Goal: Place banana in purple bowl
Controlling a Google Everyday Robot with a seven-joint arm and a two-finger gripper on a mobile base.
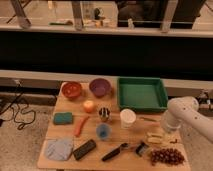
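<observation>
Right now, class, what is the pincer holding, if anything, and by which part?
Cannot be told: the pincer is down over the banana at the right edge of the table, but whether it grips it does not show.

dim warm light is falling from above on the table (117, 136), leaving short soft shadows. the white arm (182, 112) is glowing brightest. the gripper (162, 136), low at the table's right side, is blurring into it. everything is looking soft and grainy.
</observation>
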